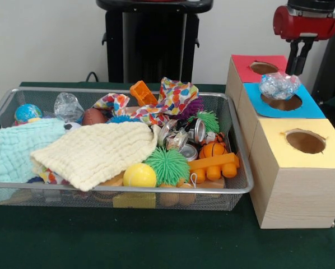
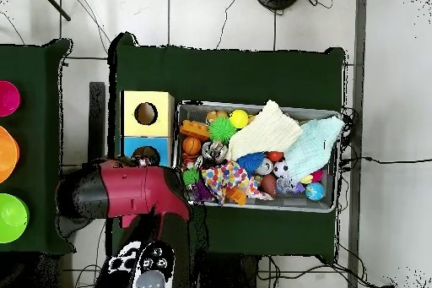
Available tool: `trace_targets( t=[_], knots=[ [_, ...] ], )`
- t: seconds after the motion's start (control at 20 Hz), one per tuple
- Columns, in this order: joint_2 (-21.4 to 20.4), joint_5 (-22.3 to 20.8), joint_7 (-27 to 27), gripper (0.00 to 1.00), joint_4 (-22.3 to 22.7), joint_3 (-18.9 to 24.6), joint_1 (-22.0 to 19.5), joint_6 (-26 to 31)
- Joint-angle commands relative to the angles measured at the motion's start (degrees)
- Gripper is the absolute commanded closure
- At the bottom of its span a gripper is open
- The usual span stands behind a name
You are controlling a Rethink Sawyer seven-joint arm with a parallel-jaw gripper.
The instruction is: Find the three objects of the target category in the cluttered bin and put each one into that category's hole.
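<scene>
Plastic wad: crinkly clear film with blue print, one wad (image 1: 279,85) sits on the blue box face (image 1: 310,107), at the hole's 11 o'clock rim, not dropped through yet by the look of it.
Hole: big round opening (image 1: 283,103) in the middle box, partly covered by that wad.
Claw: hanging just above, at the wad's 1 o'clock (image 1: 298,63), dark fingers close together, gripping nothing; the wad lies free below.
Second wad: another clear bundle (image 1: 68,106) at the wire basket's (image 1: 128,190) far-left corner, beside a globe ball (image 1: 27,112).
Third wad: cannot pick it out; it may be buried under the cloths (image 1: 97,151).
Handling: I'd judge these featherlight, springy and slippery; pinch a bunched fold at the centre, squeeze well in.
Risk: film can spring back and perch on the rim; a nudge down should finish it.
Counter: green cloth (image 1: 156,241) under everything.
</scene>
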Motion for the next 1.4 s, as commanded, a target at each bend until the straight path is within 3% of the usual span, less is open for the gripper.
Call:
trace_targets(
  t=[0.05,0.5,0.95,1.4],
  knots=[
    [-0.2,0.8,9.8,1.0,6.5,1.4,-3.9,0.4],
    [3.4,-1.4,8.2,1.0,8.6,4.0,-7.5,-6.7],
    [4.7,-1.2,9.8,1.0,10.0,3.9,-6.0,-9.5],
    [2.9,-0.2,10.1,1.0,11.8,4.0,-5.1,-9.0]
  ],
)
